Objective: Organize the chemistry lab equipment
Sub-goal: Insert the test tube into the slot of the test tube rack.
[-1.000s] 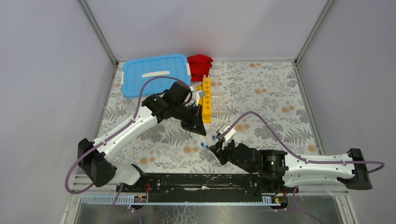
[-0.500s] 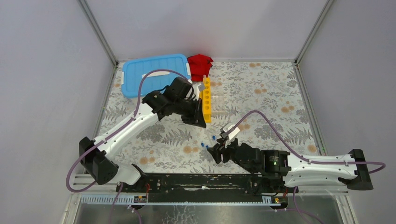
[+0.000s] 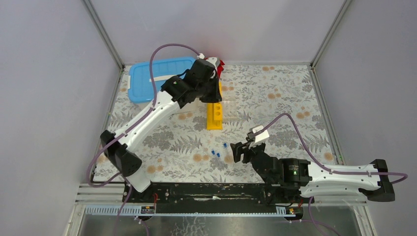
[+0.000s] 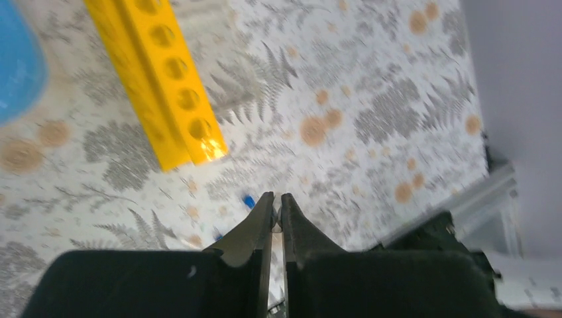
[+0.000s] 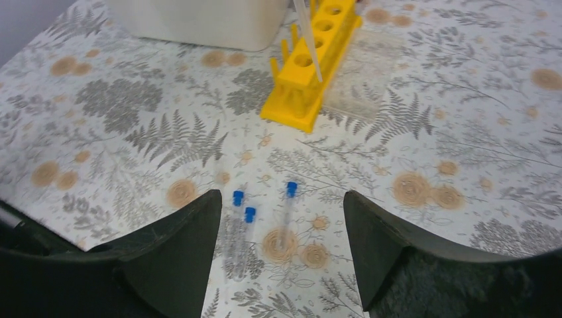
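My left gripper [image 3: 211, 98] hangs over the long yellow holed rack [image 3: 214, 115]. Its jaws are shut on a thin clear tube [image 5: 309, 43], whose lower end points at the rack's holes [image 5: 303, 61]. In the left wrist view the fingertips [image 4: 278, 202] nearly touch, with a sliver of clear tube between them. Three blue-capped tubes [image 5: 235, 222] [image 5: 248, 238] [image 5: 285, 215] lie flat on the mat. My right gripper [image 5: 281, 199] stands open, high and just to the right of them, holding nothing. The same tubes [image 3: 219, 152] lie left of the right gripper [image 3: 242, 150] in the top view.
The white blue-lidded tub [image 3: 145, 81] stands at the back left, close to the rack's far end. A clear tube holder [image 5: 361, 89] lies against the rack's right side. A red cloth [image 3: 220, 64] shows behind the left wrist. Metal frame posts border the mat.
The left arm swung from near the loose tubes up and back over the rack. The right gripper went from shut to open and drew slightly right of the tubes.
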